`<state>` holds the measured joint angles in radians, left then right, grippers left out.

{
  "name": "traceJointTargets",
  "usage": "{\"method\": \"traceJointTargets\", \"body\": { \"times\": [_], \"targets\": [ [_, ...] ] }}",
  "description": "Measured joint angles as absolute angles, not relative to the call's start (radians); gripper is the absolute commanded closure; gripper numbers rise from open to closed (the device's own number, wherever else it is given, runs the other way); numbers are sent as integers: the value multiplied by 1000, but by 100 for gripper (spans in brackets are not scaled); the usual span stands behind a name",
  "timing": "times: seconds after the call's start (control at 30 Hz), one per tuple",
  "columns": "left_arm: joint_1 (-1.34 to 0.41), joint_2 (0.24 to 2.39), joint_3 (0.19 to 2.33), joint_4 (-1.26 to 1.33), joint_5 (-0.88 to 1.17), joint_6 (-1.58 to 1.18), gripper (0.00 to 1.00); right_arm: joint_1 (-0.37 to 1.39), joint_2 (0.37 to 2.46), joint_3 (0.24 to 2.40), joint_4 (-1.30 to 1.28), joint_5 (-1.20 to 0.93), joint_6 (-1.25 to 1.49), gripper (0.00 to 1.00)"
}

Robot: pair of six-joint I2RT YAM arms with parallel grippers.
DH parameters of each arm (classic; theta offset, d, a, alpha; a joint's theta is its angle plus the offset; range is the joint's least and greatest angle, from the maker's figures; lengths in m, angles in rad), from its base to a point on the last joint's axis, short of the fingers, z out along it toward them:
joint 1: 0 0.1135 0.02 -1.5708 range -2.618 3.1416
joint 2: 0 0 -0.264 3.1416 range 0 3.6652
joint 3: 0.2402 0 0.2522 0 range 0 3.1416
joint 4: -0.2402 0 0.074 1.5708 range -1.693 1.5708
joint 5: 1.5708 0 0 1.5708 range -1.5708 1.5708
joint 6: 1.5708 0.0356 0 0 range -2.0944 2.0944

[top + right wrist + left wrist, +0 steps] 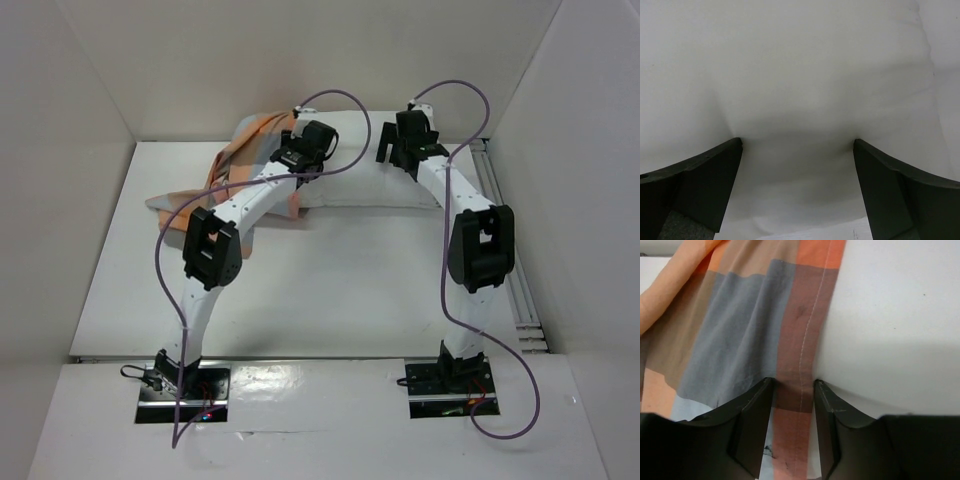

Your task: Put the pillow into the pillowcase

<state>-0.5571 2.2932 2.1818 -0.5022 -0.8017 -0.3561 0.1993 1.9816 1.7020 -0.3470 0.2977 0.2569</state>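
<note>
The pillow [385,185] lies crosswise at the far end of the table [330,290], near the back wall [300,60]. Its left end is under the pillowcase [250,150]. The rest of the checked cloth spills loose onto the table to the left, bunched and folded.

In the left wrist view we see the case's hem, with a line of white stitching, running over the white pillow. There are a few small dark smudges on the pillow and the pale blue-grey check beside it. The left gripper [793,382] straddles that hem with its jaws narrowed but still apart. The cloth between them lies flat rather than pinched.

The right gripper [797,145] is spread wide, both fingertips [725,155] pushed down into the bare right part of the pillow, which dents between them.

From above, the left arm [235,215] crosses the case and hides part of it. Purple cables [352,105] loop over both wrists, and a metal rail [505,250] runs along the table's right edge.
</note>
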Motion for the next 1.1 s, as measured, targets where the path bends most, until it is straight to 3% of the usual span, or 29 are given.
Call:
{"method": "traceJointTargets", "body": {
  "times": [0.27, 0.37, 0.4, 0.47, 0.5, 0.53, 0.6, 0.87, 1.1],
  "targets": [
    [-503, 2206, 2122, -522, -690, -427, 52, 190, 2029, 1771, -388, 296, 252, 2],
    [-467, 2182, 2103, -527, -651, -452, 65, 183, 2052, 1788, -389, 271, 252, 22],
    [-459, 2177, 2098, -529, -644, -456, 80, 181, 2053, 1788, -390, 264, 253, 26],
    [-441, 2170, 2090, -532, -625, -464, 100, 180, 2052, 1788, -389, 252, 252, 45],
    [-434, 2169, 2088, -533, -615, -469, 100, 180, 2052, 1788, -388, 246, 255, 52],
    [-432, 2168, 2088, -533, -603, -471, 100, 180, 2053, 1788, -387, 242, 255, 74],
    [-431, 2166, 2086, -532, -571, -471, 100, 180, 2052, 1788, -385, 223, 255, 100],
    [-475, 2069, 2025, -467, -242, -424, 100, 171, 2033, 1744, -335, 91, 250, 100],
    [-487, 2176, 2319, -498, 120, -487, 100, 244, 2017, 1750, -309, 1, 286, 100]
  ]
}}
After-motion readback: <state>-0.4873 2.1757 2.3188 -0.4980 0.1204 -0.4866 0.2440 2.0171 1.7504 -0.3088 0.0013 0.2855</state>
